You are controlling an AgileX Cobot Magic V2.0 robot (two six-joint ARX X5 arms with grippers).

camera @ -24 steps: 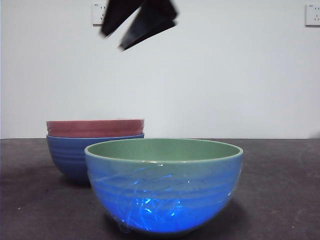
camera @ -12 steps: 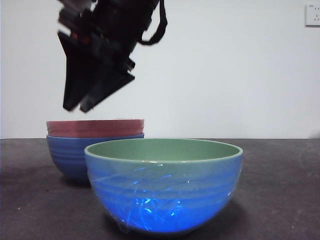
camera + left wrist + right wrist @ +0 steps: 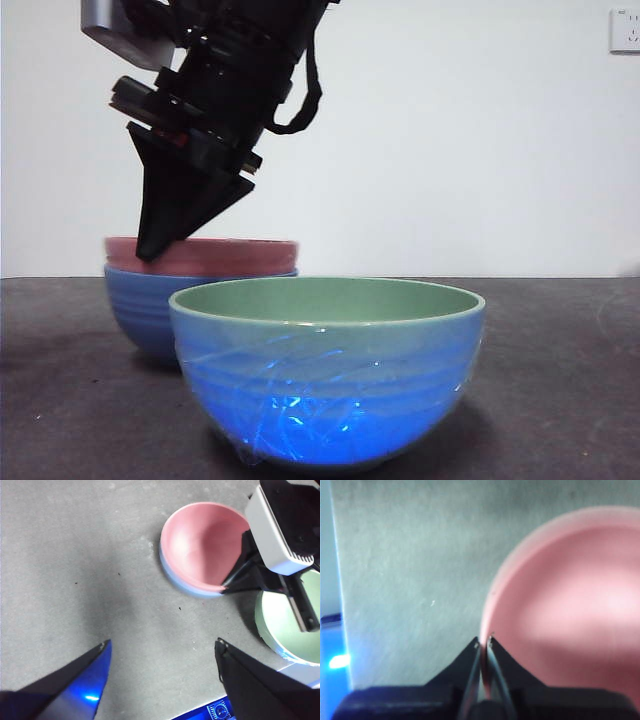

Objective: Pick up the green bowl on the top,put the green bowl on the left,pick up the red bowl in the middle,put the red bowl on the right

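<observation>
Right gripper point(image 3: 152, 250) was down at the red bowl point(image 3: 215, 256) rim, jaws pinched nearly together on its near edge. Red bowl sat nested upright in a matte blue bowl point(image 3: 140, 310) on the dark grey table point(image 3: 560, 400). Glossy ribbed green bowl point(image 3: 328, 375) stood upright in front, apart. Left gripper point(image 3: 162, 652) hung spread wide, well clear.

At my black right gripper point(image 3: 150, 250) sits the dusty pink red bowl point(image 3: 215, 256), nested in a matte blue bowl point(image 3: 140, 315). The green bowl point(image 3: 330, 375) shows sage inside, glossy streaked blue outside; the table point(image 3: 560, 400) is dark grey.
</observation>
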